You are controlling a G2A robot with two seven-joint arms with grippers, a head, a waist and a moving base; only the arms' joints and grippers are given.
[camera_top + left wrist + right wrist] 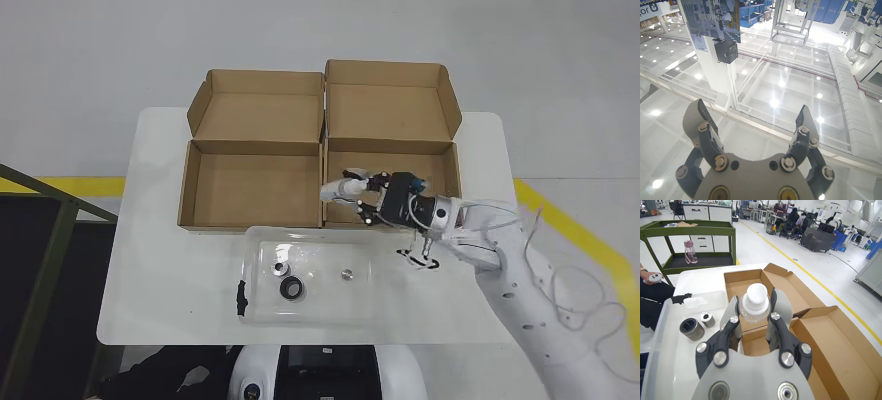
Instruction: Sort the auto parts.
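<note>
The right gripper (755,302) is clamped on a clear, bulb-shaped part with a white cap (756,293), its two fingers pressing the clear body from either side with the cap sticking out past the tips. It holds the part in the air above the wall shared by the two open cardboard boxes, just over the near corner of the right box (400,163) and right beside the left box (250,190). The left gripper (752,113) points up at the ceiling, jaws spread wide with nothing between them.

Both boxes show bare cardboard floors. The patch of the right box under the gripper is hidden, so something small may lie there. Nearer the robot, the clear plastic tray (330,297) holds a large dark-bored metal bushing (692,328), a smaller metal cylinder (707,319) just beside it, and a third small round metal piece (346,273) well apart from those two. A black scrap (241,298) sits at the tray's rim; I cannot tell what it is.

As I judge it, the sorting has barely begun: the capped part is lifted and carried but not yet set down, no part visibly sits in either box, and three metal parts are left in the tray.
</note>
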